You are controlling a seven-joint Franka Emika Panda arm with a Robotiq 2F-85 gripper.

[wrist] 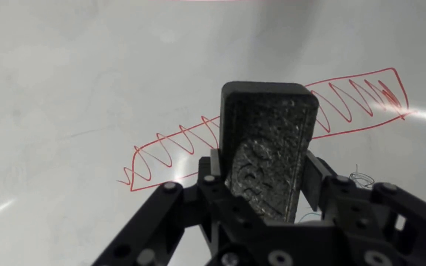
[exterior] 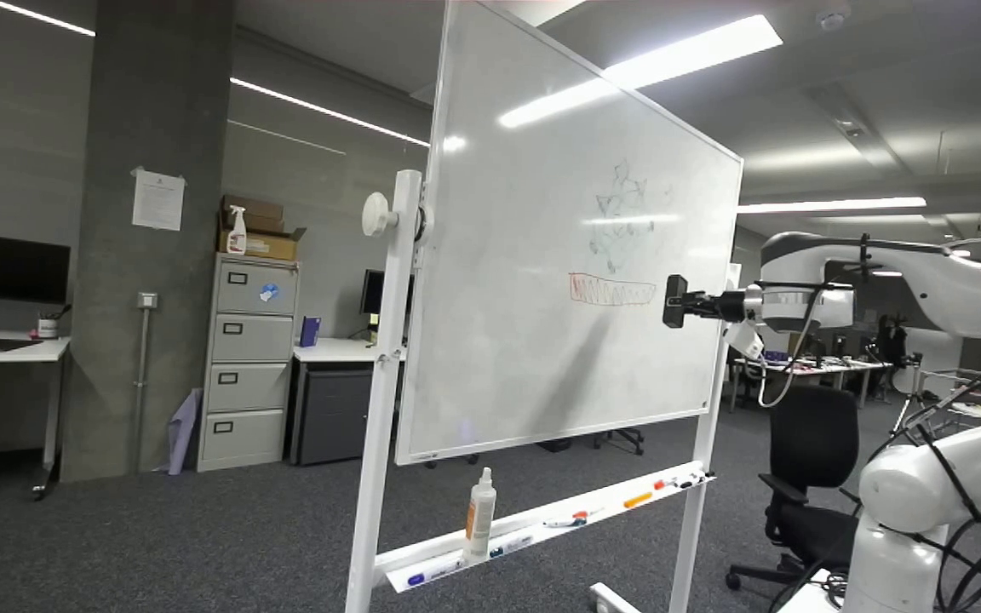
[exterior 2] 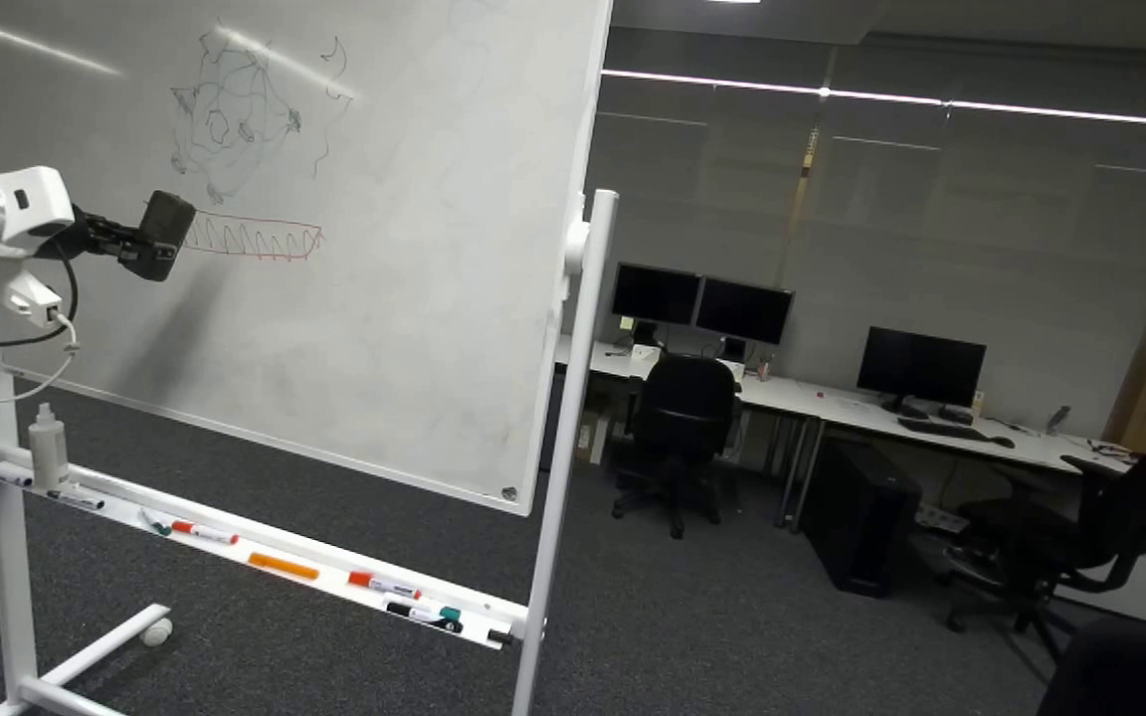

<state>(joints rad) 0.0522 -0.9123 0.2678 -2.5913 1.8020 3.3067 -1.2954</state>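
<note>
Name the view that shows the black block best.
The wrist view: there the black block looms large at mid-frame, its scuffed face plain to see, though the gripper hides its lower part. Both exterior views show it small, in front of the whiteboard.

In an exterior view, a grey filing cabinet (exterior: 250, 362) stands far left beside a concrete column (exterior: 169, 294) that bears a sheet of paper (exterior: 158, 200); an opened cardboard box (exterior: 272, 245) and a white spray bottle (exterior: 237, 233) rest on the cabinet. At right is a black office chair (exterior: 813, 443). In an exterior view, paired monitors (exterior 2: 657, 293) sit on a long table (exterior 2: 802, 400) at the far side, with a single screen (exterior 2: 921, 365) farther right and a black box-shaped unit (exterior 2: 857, 517) below. Nearer, an orange marker (exterior 2: 283, 566) lies on the pen tray (exterior 2: 332, 571), right of an upright nozzled bottle (exterior 2: 49, 452).
</note>
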